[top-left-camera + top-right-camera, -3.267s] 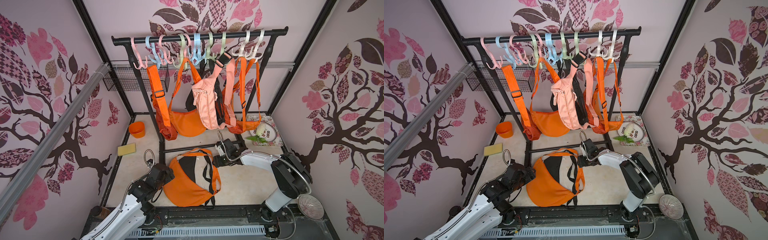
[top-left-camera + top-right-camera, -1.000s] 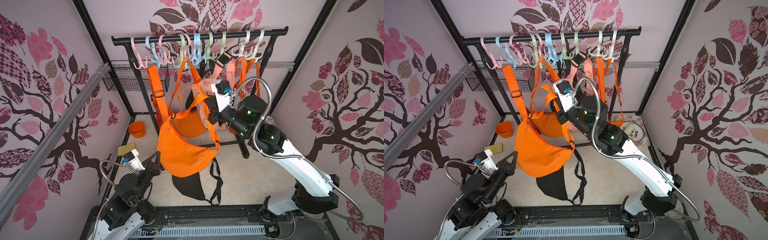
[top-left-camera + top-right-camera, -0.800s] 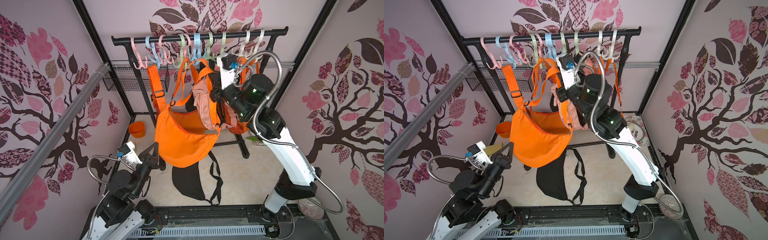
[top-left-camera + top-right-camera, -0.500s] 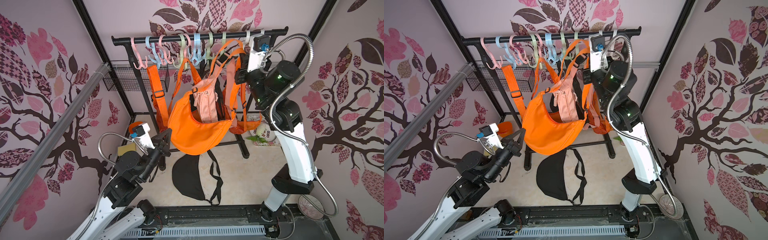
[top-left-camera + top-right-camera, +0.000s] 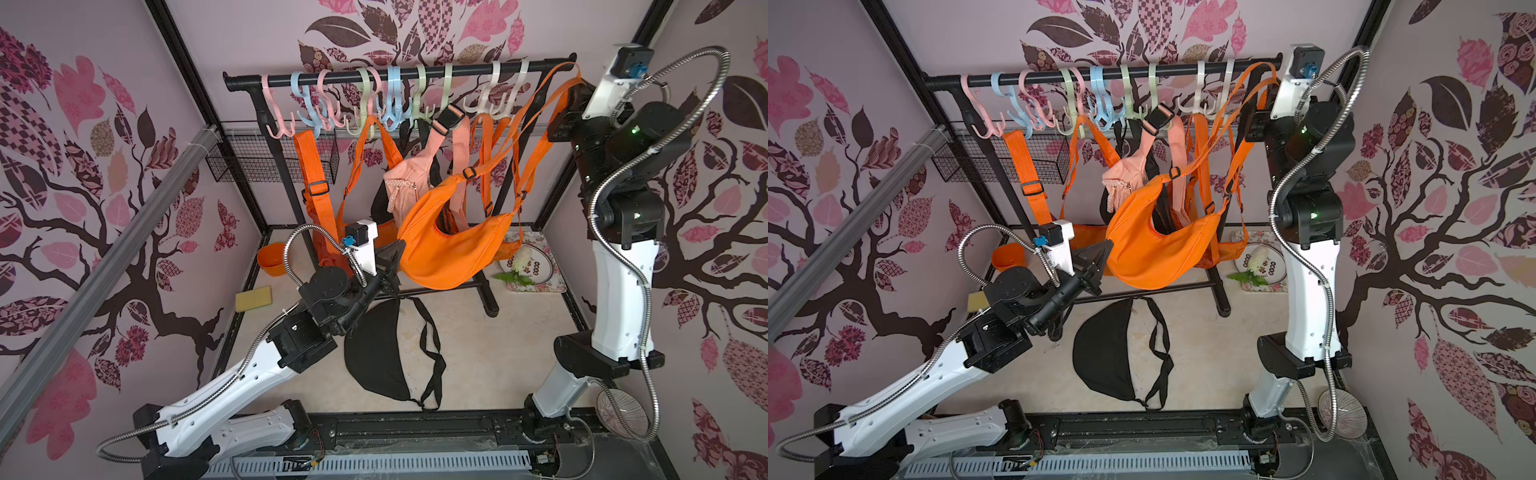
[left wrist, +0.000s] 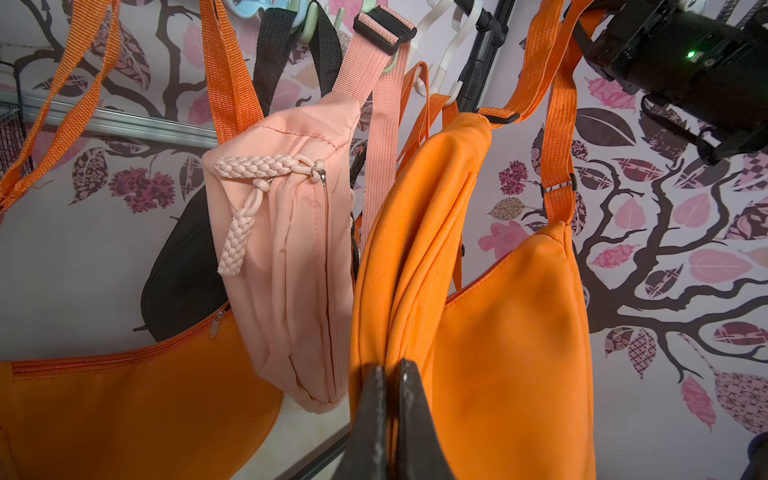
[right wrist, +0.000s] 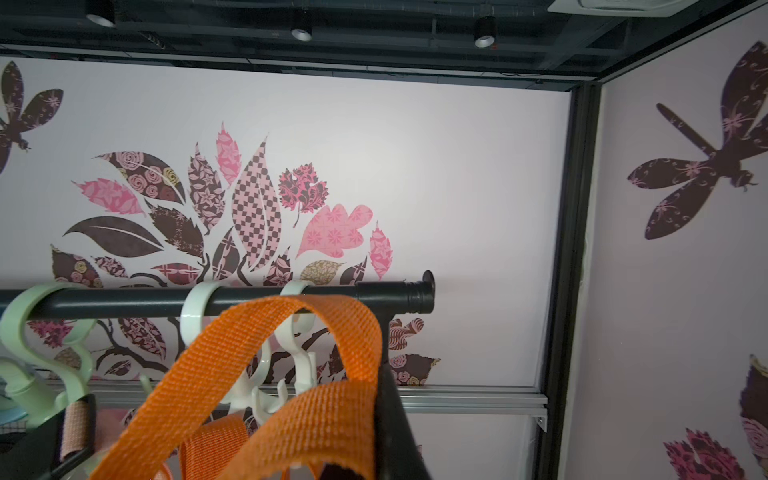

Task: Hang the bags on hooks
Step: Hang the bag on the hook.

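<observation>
The orange bag [image 5: 451,245] is no longer on the floor [image 5: 519,332]. A few seconds ago it lay flat over the black bag [image 5: 374,353]; now it hangs in the air in front of the rack, and the black bag is left alone below it. During the last second the right gripper [image 5: 575,87] moves from the middle of the rail [image 5: 374,75] up to its far right end, and the bag swings to the right with it, past the pink bag [image 5: 409,183]. This gripper is clamped together on the top of the strap [image 5: 552,124]. In the right wrist view the strap makes a loop that rises in front of the rail, above the white hooks [image 7: 266,399], but it lies on none of them. The left gripper [image 6: 390,370] also comes up from the near left, and its jaws are pressed together on a fold at the lower left edge of the orange bag, so the body of the bag is pulled a little to the left and toward us. For the task, I think the lifting is finished and only the hanging remains: the loop is high enough, and it has to come down over one of the white hooks before either gripper lets go. The strap is long and soft, so it may slide off beside the hook.
</observation>
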Available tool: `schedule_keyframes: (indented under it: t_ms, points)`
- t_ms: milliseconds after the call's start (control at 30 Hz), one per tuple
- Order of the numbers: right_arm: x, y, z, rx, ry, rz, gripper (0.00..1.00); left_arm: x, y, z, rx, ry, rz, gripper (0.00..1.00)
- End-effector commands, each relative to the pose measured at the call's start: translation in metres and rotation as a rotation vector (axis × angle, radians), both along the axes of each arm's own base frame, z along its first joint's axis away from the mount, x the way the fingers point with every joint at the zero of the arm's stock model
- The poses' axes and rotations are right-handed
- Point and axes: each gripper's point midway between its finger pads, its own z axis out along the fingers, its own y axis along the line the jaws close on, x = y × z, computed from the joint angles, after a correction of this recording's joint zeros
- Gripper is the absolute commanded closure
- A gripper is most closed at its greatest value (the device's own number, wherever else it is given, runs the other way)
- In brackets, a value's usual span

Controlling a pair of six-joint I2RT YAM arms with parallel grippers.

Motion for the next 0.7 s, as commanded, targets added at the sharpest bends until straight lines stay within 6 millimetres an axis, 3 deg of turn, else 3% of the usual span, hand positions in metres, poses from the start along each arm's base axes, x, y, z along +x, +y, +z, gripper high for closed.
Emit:
schedule_keyframes:
  t_ms: [0, 167, 333, 533, 667]
  points:
    - [0.019, 0.005, -0.004, -0.001, -0.013, 0.056, 1.00, 0.004, 0.003, 0.038, -0.045, -0.072, 0.033, 1.00]
    - [0.045, -0.006, -0.018, 0.018, 0.017, 0.097, 1.00, 0.027, -0.006, 0.034, -0.050, -0.039, 0.048, 1.00]
    - [0.065, 0.005, -0.037, -0.024, 0.064, 0.146, 1.00, 0.045, 0.007, 0.039, -0.106, -0.031, 0.097, 1.00]
    - [0.072, 0.012, -0.043, -0.043, 0.073, 0.176, 1.00, 0.047, 0.026, 0.047, -0.150, -0.061, 0.159, 1.00]
    - [0.085, 0.013, -0.051, -0.043, 0.086, 0.173, 1.00, 0.054, 0.020, 0.046, -0.126, -0.039, 0.154, 1.00]
